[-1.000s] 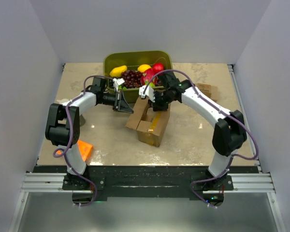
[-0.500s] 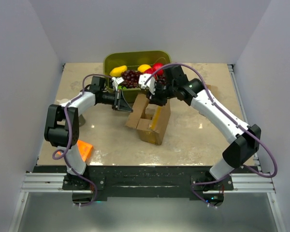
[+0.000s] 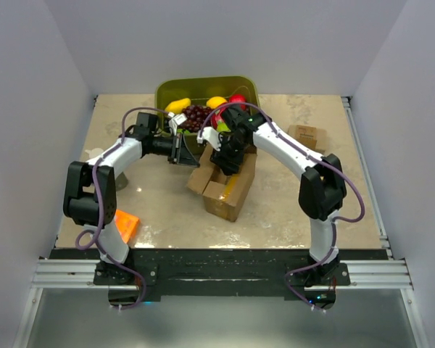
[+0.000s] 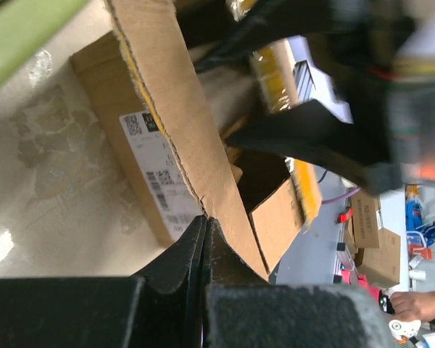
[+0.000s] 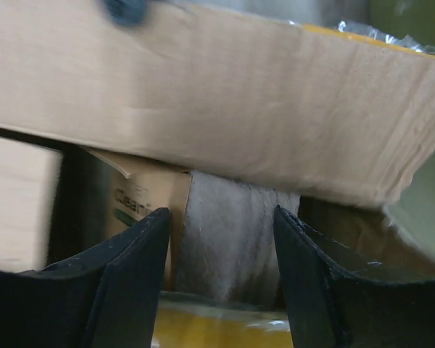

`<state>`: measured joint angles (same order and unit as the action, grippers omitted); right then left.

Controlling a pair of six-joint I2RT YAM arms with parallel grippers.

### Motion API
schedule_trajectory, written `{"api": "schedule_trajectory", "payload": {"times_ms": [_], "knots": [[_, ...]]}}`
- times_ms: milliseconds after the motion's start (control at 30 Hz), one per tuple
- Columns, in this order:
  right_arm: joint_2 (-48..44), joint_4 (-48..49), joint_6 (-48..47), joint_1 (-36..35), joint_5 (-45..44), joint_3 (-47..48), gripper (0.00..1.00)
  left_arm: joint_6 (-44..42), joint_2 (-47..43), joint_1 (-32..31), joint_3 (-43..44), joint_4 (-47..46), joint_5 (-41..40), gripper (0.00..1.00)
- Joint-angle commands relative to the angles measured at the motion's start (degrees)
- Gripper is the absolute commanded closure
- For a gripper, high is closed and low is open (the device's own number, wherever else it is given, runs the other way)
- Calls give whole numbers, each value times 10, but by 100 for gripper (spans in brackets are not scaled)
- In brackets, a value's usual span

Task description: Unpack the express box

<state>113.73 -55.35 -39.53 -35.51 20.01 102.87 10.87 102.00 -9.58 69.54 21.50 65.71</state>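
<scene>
**Express box** (image 3: 228, 190): plain brown corrugated cardboard, oblong. It sits near the middle of the table (image 3: 290, 210), a little toward the far edge and skewed to the table's sides. The top is open and the flaps stand up.
- The left flap (image 4: 170, 109) leans outward, and its cut edge is ragged and fuzzy.
- A white label (image 4: 154, 170) with barcodes is on one side wall; the print is too small to read.
- Glossy yellow-tan tape (image 3: 235, 181) runs over the near end. It looks crinkled and shiny in the left wrist view.

**Left gripper** (image 4: 204, 221): fingers pressed together, pinching the edge of the left flap.

**Right gripper** (image 5: 221, 217): fingers spread with nothing between them, hanging over the open top. A cardboard flap crosses just above them in its own view.
- Through the gap something pale grey and fibrous shows inside the box; I cannot tell what it is.
- Beside that is a cardboard face with dark print, cut off by the left finger.
- From above, the right arm covers most of the opening.

**Around the box:**
- An olive-green plastic tub (image 3: 203, 80) stands just behind it, at the middle of the far edge. It holds fruit: dark grapes (image 3: 197, 116), yellow pieces and a red one, partly hidden by the right arm.
- A flat orange box (image 3: 127, 223) lies near the near-left corner, partly behind the left arm.
- A small brown block (image 3: 308, 135) sits toward the right edge in the far half, well apart from the box.
</scene>
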Motion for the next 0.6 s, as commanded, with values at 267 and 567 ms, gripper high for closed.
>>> {"api": "schedule_trajectory", "payload": {"times_ms": [267,567], "knots": [[-90,22,-13,0,23,15,100,-22,-30,-10,6,-5,-10,100],[-163,90,55,1,16,118,100,-38,-28,-12,11,13,-23,100]]}}
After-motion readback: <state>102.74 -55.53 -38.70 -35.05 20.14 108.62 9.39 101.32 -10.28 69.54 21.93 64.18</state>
